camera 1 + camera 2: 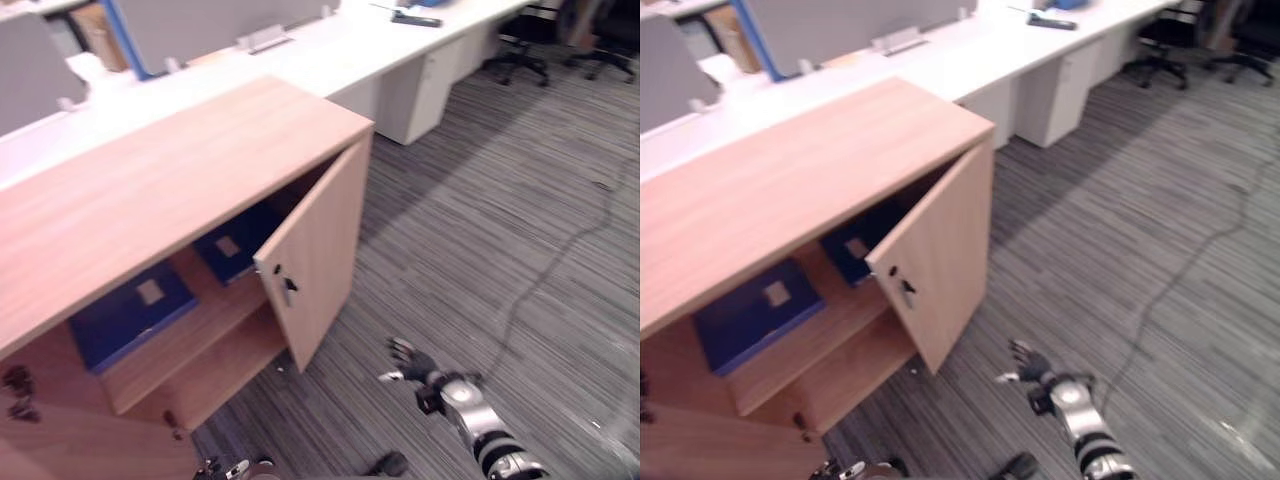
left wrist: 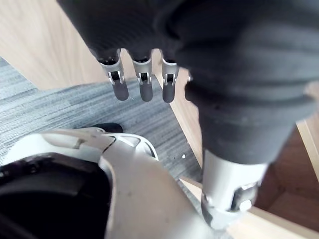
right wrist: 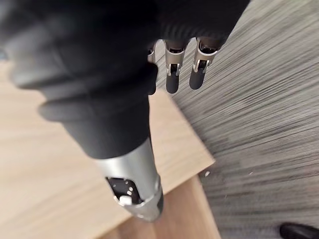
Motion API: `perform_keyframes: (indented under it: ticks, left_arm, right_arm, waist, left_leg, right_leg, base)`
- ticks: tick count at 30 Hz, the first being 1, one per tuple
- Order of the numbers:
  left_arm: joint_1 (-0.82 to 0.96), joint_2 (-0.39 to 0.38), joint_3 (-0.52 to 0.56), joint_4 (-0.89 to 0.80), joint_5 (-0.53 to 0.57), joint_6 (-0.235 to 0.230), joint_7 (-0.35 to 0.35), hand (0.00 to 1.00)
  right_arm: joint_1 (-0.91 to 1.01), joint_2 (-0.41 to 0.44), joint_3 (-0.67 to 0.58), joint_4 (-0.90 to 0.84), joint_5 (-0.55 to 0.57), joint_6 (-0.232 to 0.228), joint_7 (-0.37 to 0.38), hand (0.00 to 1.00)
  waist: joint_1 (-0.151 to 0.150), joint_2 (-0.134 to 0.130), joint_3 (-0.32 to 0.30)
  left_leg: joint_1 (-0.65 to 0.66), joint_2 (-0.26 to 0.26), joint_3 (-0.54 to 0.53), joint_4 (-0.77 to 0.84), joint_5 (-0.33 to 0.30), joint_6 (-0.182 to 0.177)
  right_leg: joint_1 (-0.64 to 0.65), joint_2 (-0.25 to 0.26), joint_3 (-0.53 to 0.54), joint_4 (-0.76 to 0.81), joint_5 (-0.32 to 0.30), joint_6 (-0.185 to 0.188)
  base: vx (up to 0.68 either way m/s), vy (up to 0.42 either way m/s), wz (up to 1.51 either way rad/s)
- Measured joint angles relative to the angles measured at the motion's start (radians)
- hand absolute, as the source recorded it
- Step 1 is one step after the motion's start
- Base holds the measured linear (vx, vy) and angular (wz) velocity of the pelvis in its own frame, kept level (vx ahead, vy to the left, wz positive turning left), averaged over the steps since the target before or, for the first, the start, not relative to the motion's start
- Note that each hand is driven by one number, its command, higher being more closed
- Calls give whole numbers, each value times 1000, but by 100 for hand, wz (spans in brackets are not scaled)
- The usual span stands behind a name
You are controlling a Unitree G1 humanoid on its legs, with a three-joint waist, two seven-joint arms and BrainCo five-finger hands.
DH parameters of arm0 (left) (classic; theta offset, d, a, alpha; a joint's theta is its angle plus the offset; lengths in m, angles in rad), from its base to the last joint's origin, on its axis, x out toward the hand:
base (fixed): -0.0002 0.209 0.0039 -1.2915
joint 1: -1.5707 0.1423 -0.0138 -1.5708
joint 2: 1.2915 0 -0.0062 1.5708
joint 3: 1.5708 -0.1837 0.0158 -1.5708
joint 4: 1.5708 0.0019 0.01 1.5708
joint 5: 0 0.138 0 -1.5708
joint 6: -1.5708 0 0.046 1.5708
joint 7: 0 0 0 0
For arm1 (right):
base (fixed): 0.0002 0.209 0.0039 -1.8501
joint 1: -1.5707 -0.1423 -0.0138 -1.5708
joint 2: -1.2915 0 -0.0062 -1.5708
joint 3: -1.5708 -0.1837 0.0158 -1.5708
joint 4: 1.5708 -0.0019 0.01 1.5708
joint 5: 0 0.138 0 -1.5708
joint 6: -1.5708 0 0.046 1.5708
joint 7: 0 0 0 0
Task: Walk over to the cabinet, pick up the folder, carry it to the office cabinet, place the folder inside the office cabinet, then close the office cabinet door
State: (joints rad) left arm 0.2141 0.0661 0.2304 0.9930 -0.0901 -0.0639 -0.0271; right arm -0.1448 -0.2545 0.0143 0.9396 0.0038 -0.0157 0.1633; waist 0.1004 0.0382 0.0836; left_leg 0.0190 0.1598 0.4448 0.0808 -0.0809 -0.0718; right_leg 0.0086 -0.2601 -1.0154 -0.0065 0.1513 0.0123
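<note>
The low wooden cabinet (image 1: pixel 170 190) stands at the left with its right door (image 1: pixel 320 260) swung half open. On its upper shelf lie two dark blue folders with pale labels, one at the left (image 1: pixel 130 312) and one further in at the right (image 1: pixel 235 245). My right hand (image 1: pixel 412 366) hangs over the carpet just right of the door's lower corner, fingers straight and holding nothing; its fingers (image 3: pixel 172 74) point past the door's edge. At the bottom edge, below the cabinet front, my left hand (image 1: pixel 228 468) is open, with its fingers (image 2: pixel 142 84) straight and nothing in them.
Long white desks (image 1: pixel 350 50) with grey partitions run behind the cabinet, with a white drawer unit (image 1: pixel 420 95) under them. Black office chairs (image 1: pixel 525 45) stand at the far right. Grey striped carpet (image 1: pixel 500 230) stretches to the right of the door.
</note>
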Motion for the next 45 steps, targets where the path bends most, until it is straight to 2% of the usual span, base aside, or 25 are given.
perform_keyframes:
  ticks: [1,3,4,5,6,7,8,9,10,12,14,16,17,19,22,25,30,35,37,38,39,40,42,43,45]
  left_arm:
    - [-1,-4,-6,12,2,7,3,0]
    - [-8,0,-17,17,7,14,5,0]
    - [-10,10,-26,17,15,18,13,0]
    - [-10,16,-31,17,19,18,19,0]
    - [-18,18,-42,11,25,18,30,0]
    - [-24,21,-64,-7,24,18,42,0]
    - [-31,25,-82,-13,24,18,46,0]
    - [-36,33,-99,-27,23,16,52,0]
    - [-45,39,-108,-30,19,16,61,0]
    - [-58,48,-110,-32,20,15,68,0]
    - [-70,49,-88,-30,32,13,69,0]
    - [-63,44,-44,-29,39,14,69,0]
    - [-58,46,16,-24,43,13,68,0]
    - [-30,-1,114,-7,43,15,69,0]
    - [9,-48,246,10,19,17,70,0]
    - [9,-65,307,32,-47,21,70,0]
    - [9,-74,320,33,-136,27,71,0]
    - [14,-47,222,4,-142,26,86,0]
    - [-4,-35,180,-24,-142,22,89,0]
    - [-14,-29,175,-24,-142,20,89,0]
    - [-22,-18,157,-24,-140,20,89,0]
    - [-22,-12,137,-23,-127,20,89,0]
    - [-27,-9,103,-21,-102,18,88,0]
    - [-37,-7,95,-20,-89,18,87,0]
    - [-40,14,86,-20,-68,19,87,0]
  right_arm:
    - [35,-1,-107,87,-53,24,-50,0]
    - [63,-4,-176,147,-137,46,-80,0]
    - [88,-3,-220,166,-201,63,-100,0]
    - [101,0,-237,166,-222,68,-110,0]
    - [111,10,-268,166,-235,76,-131,0]
    - [115,28,-274,161,-231,76,-146,0]
    - [121,43,-276,151,-225,75,-150,0]
    - [129,81,-277,134,-218,72,-150,0]
    - [150,120,-286,103,-202,66,-150,0]
    - [184,159,-306,73,-171,61,-152,0]
    - [221,198,-328,73,-93,59,-159,0]
    - [234,207,-338,75,-58,60,-166,0]
    - [252,229,-345,77,-27,58,-167,0]
    - [264,224,-375,74,-2,54,-170,0]
    - [267,225,-376,74,18,48,-167,0]
    - [288,225,-387,77,18,42,-168,0]
    - [303,229,-421,85,16,41,-170,0]
    - [291,234,-424,84,16,41,-188,0]
    - [282,242,-447,84,15,43,-193,0]
    - [274,249,-450,85,16,43,-195,0]
    - [266,249,-452,80,16,43,-199,0]
    - [265,245,-454,74,16,43,-204,0]
    - [270,242,-454,74,17,43,-207,0]
    - [263,239,-466,74,20,44,-208,0]
    - [265,251,-475,75,26,50,-211,0]
  waist:
    - [-9,13,-9]
    - [-26,12,-9]
    - [-37,4,-15]
    - [-40,0,-17]
    - [-49,-3,-18]
    - [-57,0,-20]
    - [-59,7,-21]
    - [-59,3,-17]
    - [-67,-4,-11]
    - [-75,-22,-4]
    - [-99,-47,14]
    - [-106,-63,16]
    - [-106,-102,15]
    - [-101,-74,0]
    - [-94,-57,-16]
    - [-95,-55,-20]
    - [-96,-56,-32]
    - [-95,-61,-25]
    - [-104,-68,-7]
    - [-103,-72,2]
    - [-104,-73,9]
    - [-106,-66,12]
    - [-119,-56,16]
    - [-121,-39,28]
    - [-120,-62,37]
  left_leg:
    - [1,-33,-57,-9,14,3]
    - [3,-72,-116,-9,39,11]
    - [3,-112,-164,-11,45,28]
    - [2,-131,-182,-12,47,36]
    - [2,-157,-225,-13,53,52]
    - [1,-163,-271,-13,57,67]
    - [0,-154,-289,-10,57,73]
    - [-1,-133,-324,-11,57,74]
    - [0,-124,-370,-14,57,74]
    - [5,-128,-439,-19,56,75]
    - [17,-139,-534,-43,62,69]
    - [15,-142,-561,-38,57,47]
    - [20,-154,-575,-34,45,25]
    - [35,-83,-501,-48,54,-9]
    - [33,-9,-488,-81,63,-62]
    - [35,25,-501,-112,76,-87]
    - [35,30,-511,-116,81,-93]
    - [-16,-2,-503,-74,112,-83]
    - [-50,-7,-337,-38,111,-30]
    - [-64,11,-257,14,90,-11]
    - [-94,57,-106,160,28,26]
    - [-102,81,-31,273,-8,42]
    - [-104,95,42,350,-60,35]
    - [-112,86,67,325,-77,17]
    - [-122,5,20,241,-40,41]
  right_leg:
    - [24,-77,-57,100,-20,28]
    - [53,-167,-108,216,-43,47]
    - [68,-245,-119,295,-41,44]
    - [71,-280,-108,334,-34,34]
    - [65,-330,-41,400,-1,-12]
    - [34,-347,83,468,41,-69]
    - [6,-329,179,489,15,-41]
    - [-31,-242,363,483,-80,26]
    - [-52,-145,546,451,-167,38]
    - [-63,-29,761,390,-238,70]
    - [-94,82,992,308,-271,108]
    - [-92,101,1031,254,-264,107]
    - [-94,94,1040,240,-239,112]
    - [-96,140,996,251,-263,84]
    - [-89,211,979,206,-262,65]
    - [-59,239,937,173,-257,41]
    - [-3,241,875,124,-258,39]
    - [23,200,782,132,-272,31]
    - [28,168,702,149,-280,22]
    - [25,158,684,156,-281,21]
    - [31,138,652,162,-284,20]
    - [41,116,623,173,-291,30]
    - [43,87,569,195,-303,44]
    - [44,76,529,220,-313,58]
    - [42,40,495,222,-317,64]
  base:
    - [218,288,141]
    - [232,269,119]
    - [167,191,112]
    - [225,266,121]
    - [183,221,118]
    - [238,309,116]
    - [133,164,97]
    - [106,106,91]
    - [64,7,91]
    - [54,-61,103]
    - [48,-166,131]
    - [12,-181,77]
    - [-8,-208,69]
    - [67,-285,38]
    - [115,-225,-5]
    - [154,-144,28]
    - [115,-16,37]
    - [-11,6,53]
    - [-117,58,101]
    - [-133,73,71]
    - [-101,85,69]
    - [-88,97,70]
    - [-36,210,98]
    - [-47,312,114]
    - [-36,253,115]
